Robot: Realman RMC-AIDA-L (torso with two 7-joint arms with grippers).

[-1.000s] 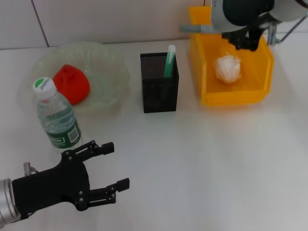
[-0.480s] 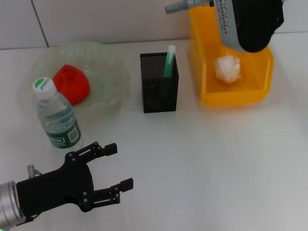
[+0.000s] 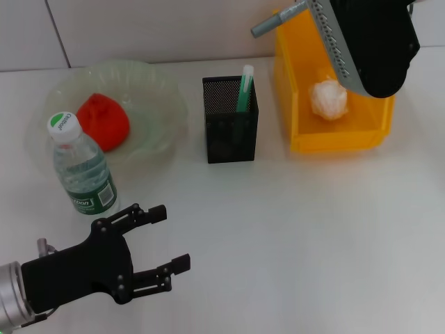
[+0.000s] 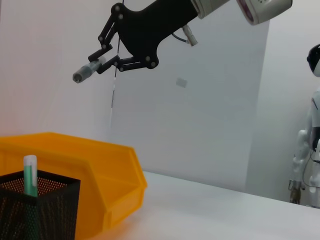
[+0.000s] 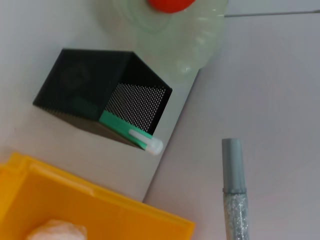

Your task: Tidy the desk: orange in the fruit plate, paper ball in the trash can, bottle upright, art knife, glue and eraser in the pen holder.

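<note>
Above trash can (image 3: 334, 136) | right gripper (image 4: 107, 61) gripping art knife (image 3: 278, 19)

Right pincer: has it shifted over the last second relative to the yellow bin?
Yes. The right pincer, shut on the grey art knife, has shifted and turned above the yellow bin.

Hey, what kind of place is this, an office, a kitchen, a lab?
Most likely a robot lab staged as a desk: a plain white table against a bare wall, a mesh pen holder, a yellow bin serving as trash can, and another robot standing in the background.
</note>
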